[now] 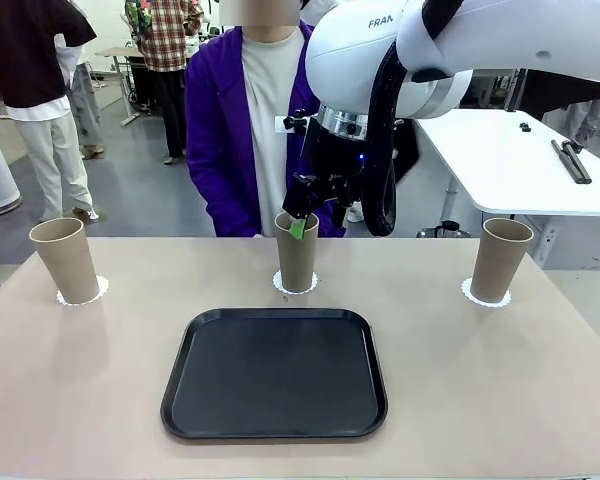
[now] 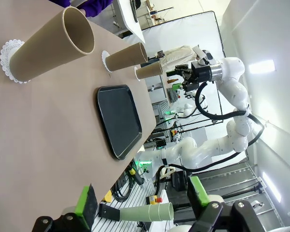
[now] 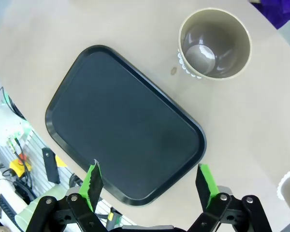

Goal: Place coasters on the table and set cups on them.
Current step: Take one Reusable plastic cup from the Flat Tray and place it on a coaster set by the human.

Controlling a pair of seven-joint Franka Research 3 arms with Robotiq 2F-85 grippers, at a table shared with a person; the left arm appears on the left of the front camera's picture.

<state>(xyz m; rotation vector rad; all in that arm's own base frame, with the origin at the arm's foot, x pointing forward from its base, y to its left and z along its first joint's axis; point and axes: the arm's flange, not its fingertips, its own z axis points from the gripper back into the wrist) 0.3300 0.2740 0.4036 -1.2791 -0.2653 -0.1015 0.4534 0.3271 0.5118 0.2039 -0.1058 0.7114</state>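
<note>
Three cups on coasters along the table's [image 1: 80, 400] far edge; middle cup [image 1: 297, 252] upright at 12 o'clock of the tray [image 1: 275, 373]. Right gripper [image 1: 302, 215] high above the tray, fingers spread, empty. Left gripper [image 2: 142, 205] likewise spread, empty, farther off.

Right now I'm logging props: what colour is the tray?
Black, plain and matte, best seen in the front view: the tray on the table.

three cups [image 1: 68, 260], three coasters [image 1: 487, 296], one black tray [image 1: 275, 374], one table [image 1: 80, 390]
</note>
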